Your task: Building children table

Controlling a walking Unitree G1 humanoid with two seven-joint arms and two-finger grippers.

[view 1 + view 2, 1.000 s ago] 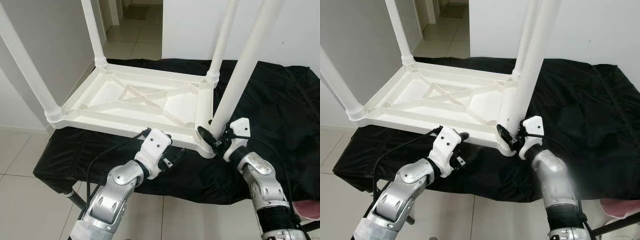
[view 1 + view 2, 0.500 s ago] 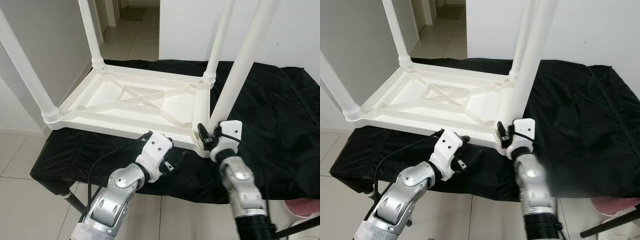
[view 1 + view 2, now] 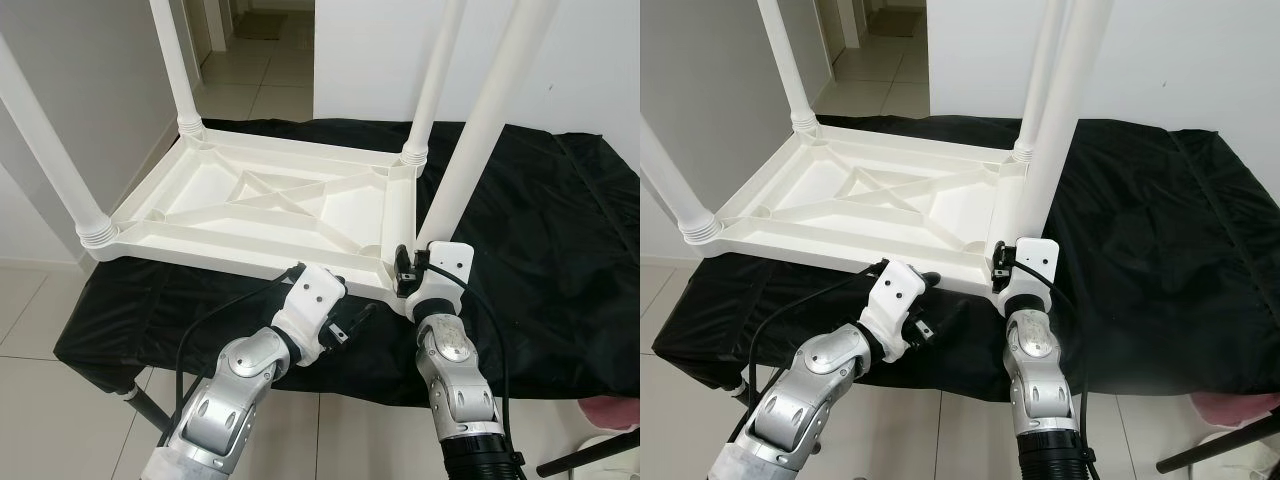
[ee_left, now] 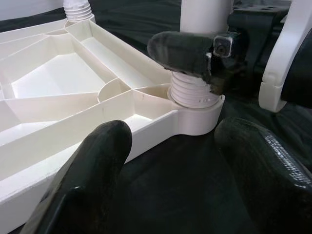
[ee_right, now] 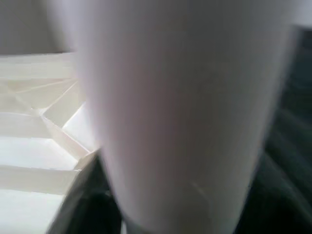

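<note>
Even, bright indoor light; head views sharp, soft shadows under the white table top (image 3: 270,205). Black cloth (image 3: 540,220) swallows detail. Right wrist view badly blurred, the table leg (image 5: 185,112) out of focus.

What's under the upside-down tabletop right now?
The white tabletop lies on a black cloth. Whatever supports the cloth is covered, apart from dark legs below its near-left and near-right corners.

Two silver jointed metal arms (image 3: 235,385) carry white plastic wrist housings (image 3: 313,305), looping black cables (image 3: 215,315), and black, seemingly rubbery fingers (image 4: 92,170).
</note>
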